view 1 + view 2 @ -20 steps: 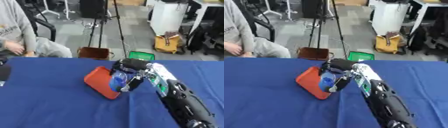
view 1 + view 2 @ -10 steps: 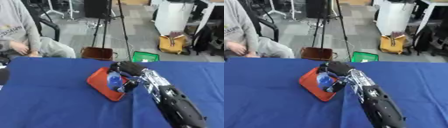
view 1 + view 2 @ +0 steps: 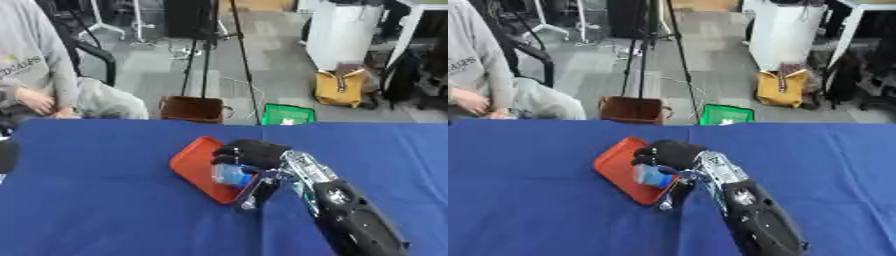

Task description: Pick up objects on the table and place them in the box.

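Blue-and-clear object (image 3: 231, 174), perhaps a small bottle, sits under the opening fingers of the right hand (image 3: 249, 156), in the shallow orange box (image 3: 194, 164) on the blue tabletop (image 3: 96, 210). By my reading the pick is done and the release into the box is under way. A bit of the left hand shows at the left edge.

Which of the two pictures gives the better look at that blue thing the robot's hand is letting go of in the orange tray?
The left eye view: the blue thing shows more beneath the right hand, in the orange tray. The right eye view shows nearly the same, with the hand covering slightly more.
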You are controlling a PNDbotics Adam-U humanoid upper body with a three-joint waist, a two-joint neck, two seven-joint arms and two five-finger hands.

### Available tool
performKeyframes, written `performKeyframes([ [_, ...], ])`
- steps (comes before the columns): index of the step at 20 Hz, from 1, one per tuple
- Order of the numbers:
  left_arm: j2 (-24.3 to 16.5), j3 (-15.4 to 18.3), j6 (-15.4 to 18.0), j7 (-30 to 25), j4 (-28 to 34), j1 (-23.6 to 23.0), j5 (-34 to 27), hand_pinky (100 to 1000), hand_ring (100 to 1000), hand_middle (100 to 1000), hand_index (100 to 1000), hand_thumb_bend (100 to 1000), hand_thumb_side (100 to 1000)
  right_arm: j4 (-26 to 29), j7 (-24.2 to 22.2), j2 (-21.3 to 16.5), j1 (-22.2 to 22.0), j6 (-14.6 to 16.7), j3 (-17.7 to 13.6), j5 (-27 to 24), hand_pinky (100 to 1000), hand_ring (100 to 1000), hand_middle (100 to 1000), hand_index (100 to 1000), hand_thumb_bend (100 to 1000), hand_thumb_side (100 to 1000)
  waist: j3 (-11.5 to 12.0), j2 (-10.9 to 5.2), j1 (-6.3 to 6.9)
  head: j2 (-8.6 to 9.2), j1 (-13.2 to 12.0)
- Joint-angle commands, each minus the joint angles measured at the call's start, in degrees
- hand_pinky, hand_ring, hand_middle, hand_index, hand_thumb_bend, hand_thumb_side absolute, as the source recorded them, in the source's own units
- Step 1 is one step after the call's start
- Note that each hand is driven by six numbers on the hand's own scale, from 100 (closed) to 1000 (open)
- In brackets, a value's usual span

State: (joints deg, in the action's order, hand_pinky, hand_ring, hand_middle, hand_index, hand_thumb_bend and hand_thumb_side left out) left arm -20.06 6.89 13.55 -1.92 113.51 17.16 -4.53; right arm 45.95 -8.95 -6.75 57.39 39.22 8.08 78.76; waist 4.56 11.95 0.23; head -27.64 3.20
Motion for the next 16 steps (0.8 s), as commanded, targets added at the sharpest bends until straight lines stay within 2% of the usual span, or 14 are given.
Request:
performKeyframes([
  [1,-0.75,0.29,-0.01,0.18,1.08,0.20,0.00,624,783,891,961,545,263,4.13,2.71,-1.53,0.79,-0.07,-0.29,-3.04,933,923,931,956,659,367,-0.46,-1.41,0.16,0.17,-0.37],
  [4,-1.13,0.54,-0.18,0.51,1.08,-0.27,0.10,625,783,891,961,549,263,9.57,6.77,-3.21,-0.02,-1.02,0.06,-9.81,908,903,913,946,655,351,-1.95,-2.11,-0.07,-0.22,-1.04],
  [9,-1.66,0.68,-0.38,0.73,1.08,-0.98,0.22,625,783,891,961,550,263,14.97,6.80,-4.80,-1.31,-2.74,0.84,-17.58,889,886,895,940,621,345,-3.67,-3.08,-0.41,-0.70,-1.64],
  [10,-1.84,0.75,-0.45,0.81,1.08,-1.25,0.26,626,783,891,961,551,265,16.46,6.98,-5.31,-1.71,-3.15,0.77,-19.50,838,858,872,933,590,321,-4.33,-3.42,-0.55,-0.89,-1.91],
  [16,-2.89,1.35,-1.00,1.64,1.08,-2.95,0.93,625,784,891,961,545,269,29.07,7.10,-10.18,-5.35,-7.17,0.99,-33.89,774,821,851,934,562,301,-8.39,-4.86,-1.47,-2.32,-3.66],
])
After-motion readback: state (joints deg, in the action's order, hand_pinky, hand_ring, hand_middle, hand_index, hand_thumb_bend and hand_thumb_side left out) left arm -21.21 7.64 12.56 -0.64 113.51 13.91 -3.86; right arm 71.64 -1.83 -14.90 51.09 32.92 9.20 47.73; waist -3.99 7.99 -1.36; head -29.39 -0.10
